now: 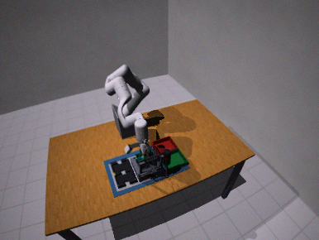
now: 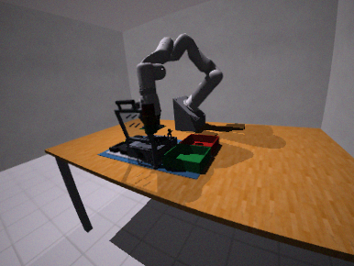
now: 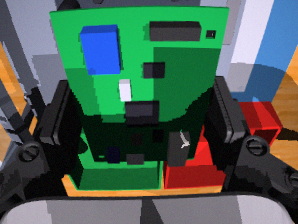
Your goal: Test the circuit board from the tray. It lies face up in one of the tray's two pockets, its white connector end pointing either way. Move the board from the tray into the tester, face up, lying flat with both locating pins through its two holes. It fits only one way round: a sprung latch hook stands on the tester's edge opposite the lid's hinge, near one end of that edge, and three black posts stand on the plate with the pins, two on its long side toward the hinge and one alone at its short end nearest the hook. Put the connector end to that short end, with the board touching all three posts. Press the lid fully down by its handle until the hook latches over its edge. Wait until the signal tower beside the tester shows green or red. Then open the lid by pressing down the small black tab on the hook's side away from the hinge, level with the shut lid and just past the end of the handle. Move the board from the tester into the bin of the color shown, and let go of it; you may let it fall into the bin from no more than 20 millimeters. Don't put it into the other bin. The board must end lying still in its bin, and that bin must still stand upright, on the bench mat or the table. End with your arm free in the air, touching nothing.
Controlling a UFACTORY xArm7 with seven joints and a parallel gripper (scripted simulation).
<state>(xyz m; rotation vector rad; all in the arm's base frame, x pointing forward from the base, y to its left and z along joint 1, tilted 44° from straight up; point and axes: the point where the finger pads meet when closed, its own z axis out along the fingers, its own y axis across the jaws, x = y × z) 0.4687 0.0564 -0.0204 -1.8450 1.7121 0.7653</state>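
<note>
The circuit board is held across its width between the widely spread fingers of the gripper, its long axis running toward the frame top, above the tester.

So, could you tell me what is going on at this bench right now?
The arm is working over the tester, whose lid stands open. Its gripper grips the green circuit board by its two long edges, face up. Both pockets of the tray look vacated. The red bin and green bin stand beside the tester, apparently with nothing in them.
</note>
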